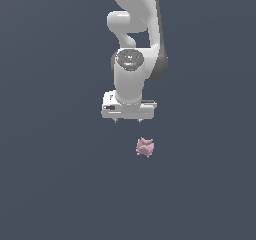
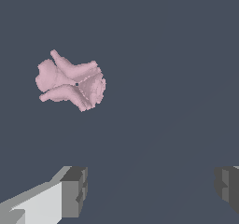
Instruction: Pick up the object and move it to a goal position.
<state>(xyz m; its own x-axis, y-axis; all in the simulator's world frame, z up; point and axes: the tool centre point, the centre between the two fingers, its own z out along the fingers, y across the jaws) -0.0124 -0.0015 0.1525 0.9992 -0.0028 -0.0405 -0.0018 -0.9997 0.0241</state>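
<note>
One arm: you are looking at a white, rounded Franka arm [image 1: 134, 44] reaching down from the upper part of the exterior view over a plain dark grey-blue floor [image 1: 50, 184].
Pincer: your white gripper [image 1: 128, 120] points straight down, its two short fingertips barely showing under the flat hand body.
Pincer state: wide; in the wrist view you see the two grey finger pads [image 2: 74, 190] standing far apart with nothing between them.
Object: the small pale pink lumpy thing with bumps and points [image 1: 145, 147] lies on the floor.
Object place: near the pincer, below it and slightly towards the exterior view's right, not touching either finger.
Wrist view: you see the pink lump [image 2: 71, 80] beyond the finger tips, outside the gap.
</note>
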